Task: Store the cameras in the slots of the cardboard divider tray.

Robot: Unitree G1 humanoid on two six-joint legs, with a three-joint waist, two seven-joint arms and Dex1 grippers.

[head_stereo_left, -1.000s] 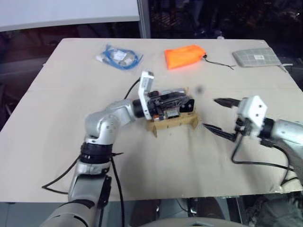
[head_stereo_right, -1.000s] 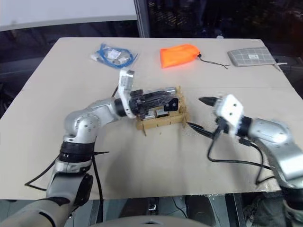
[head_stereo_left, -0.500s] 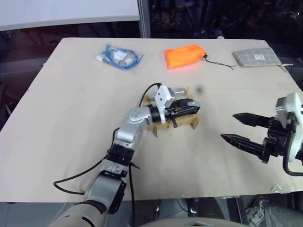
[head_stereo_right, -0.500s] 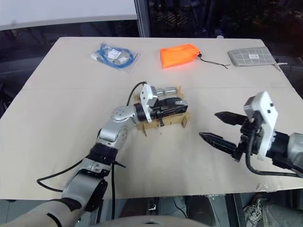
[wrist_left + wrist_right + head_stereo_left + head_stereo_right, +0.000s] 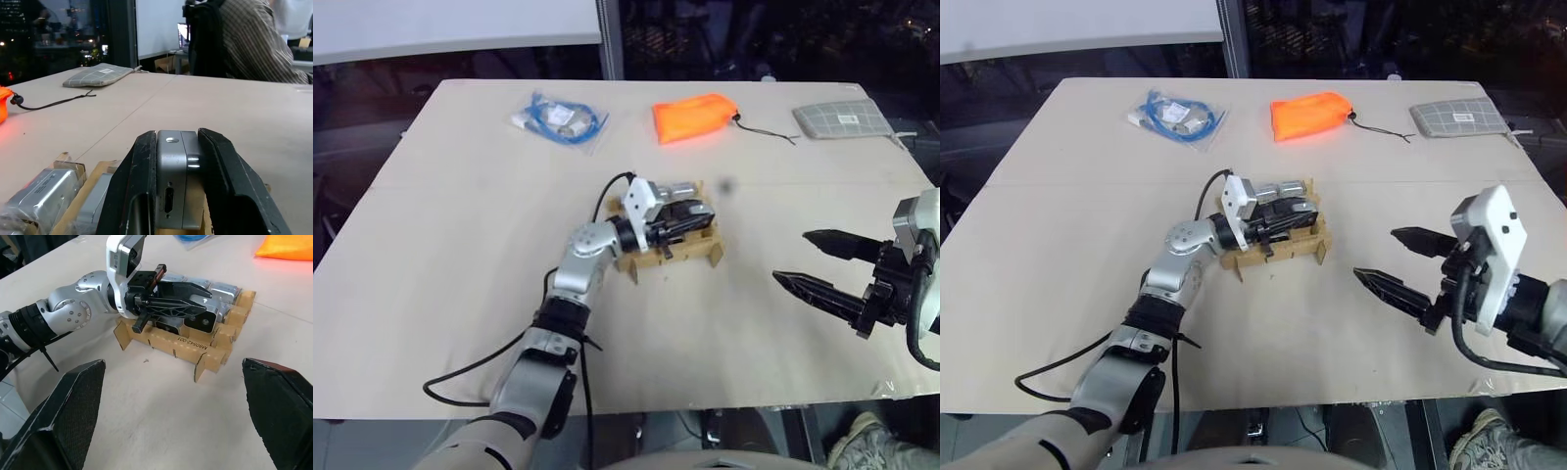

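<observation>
Step in hand: seating a camera (image 5: 176, 183). Your left claw (image 5: 177, 196) pinches it over the tray (image 5: 195, 351), mid-bench (image 5: 460, 235). Right claw (image 5: 1398, 264): spread, empty, well right of the tray. Next move, as I judge: lower it into a free slot, then let go.

The paired head views look forward and steeply down from above the near edge of the pale beige tabletop (image 5: 440, 255), taking in its whole width. The left wrist view sits low and close behind the left claw (image 5: 177, 161), facing level across the tabletop towards a grey checked flat pouch (image 5: 98, 74). The right wrist view looks obliquely down from nearby at the brown corrugated-cardboard divider tray (image 5: 195, 352), which all views share.
</observation>
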